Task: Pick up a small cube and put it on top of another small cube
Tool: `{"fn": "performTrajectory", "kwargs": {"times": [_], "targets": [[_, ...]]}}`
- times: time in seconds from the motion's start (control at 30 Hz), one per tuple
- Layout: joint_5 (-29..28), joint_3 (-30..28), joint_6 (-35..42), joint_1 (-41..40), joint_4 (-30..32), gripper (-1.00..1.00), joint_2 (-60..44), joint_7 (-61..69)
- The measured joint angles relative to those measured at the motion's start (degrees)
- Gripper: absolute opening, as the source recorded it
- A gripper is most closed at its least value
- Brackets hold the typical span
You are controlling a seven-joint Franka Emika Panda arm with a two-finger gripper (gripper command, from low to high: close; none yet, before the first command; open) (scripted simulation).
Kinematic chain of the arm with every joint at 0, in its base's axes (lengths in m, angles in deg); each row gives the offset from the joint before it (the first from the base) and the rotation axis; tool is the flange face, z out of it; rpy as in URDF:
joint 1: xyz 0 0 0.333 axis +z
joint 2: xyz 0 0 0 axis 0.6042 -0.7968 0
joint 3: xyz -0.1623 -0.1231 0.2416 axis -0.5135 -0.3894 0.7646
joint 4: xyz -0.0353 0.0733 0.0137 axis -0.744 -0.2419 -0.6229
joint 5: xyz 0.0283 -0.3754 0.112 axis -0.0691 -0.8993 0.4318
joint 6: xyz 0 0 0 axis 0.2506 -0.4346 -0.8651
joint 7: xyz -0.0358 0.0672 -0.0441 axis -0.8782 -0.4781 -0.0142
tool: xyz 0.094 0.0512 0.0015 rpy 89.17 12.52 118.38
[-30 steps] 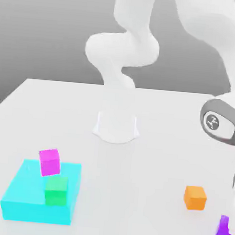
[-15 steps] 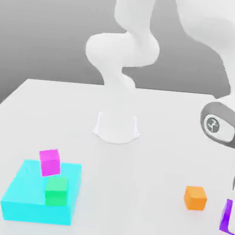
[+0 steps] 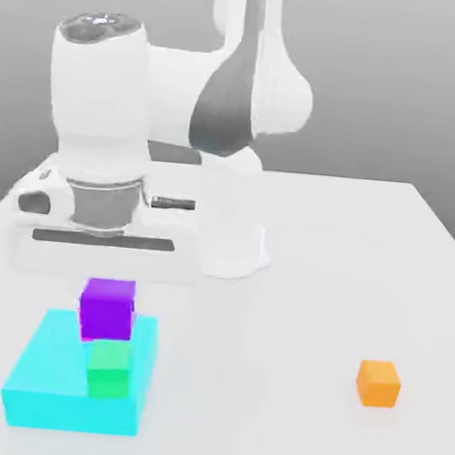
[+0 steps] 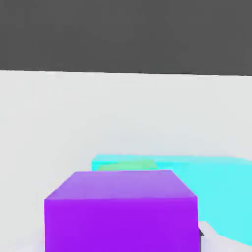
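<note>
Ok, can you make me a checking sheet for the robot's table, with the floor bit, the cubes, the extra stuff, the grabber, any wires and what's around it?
Surface: pale, flat table.
Job's things: purple cube up at the gripper, not set on the green cube, which sits on the cyan block.
Clutter: orange cube by itself; a pink sliver peeks out by the purple cube.
Gripper: shut on the purple cube.
Cables: nothing seen.
Surroundings: plain grey background.
</note>
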Motion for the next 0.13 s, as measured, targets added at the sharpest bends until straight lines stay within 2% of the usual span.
{"fn": "performTrajectory", "kwargs": {"times": [0.03,0.13], "targets": [[0.36,0.16,-1.98,-0.14,0.39,1.00,-1.60,0.22],[0.36,0.16,-1.98,-0.10,0.39,1.00,-1.60,0.22]]}}
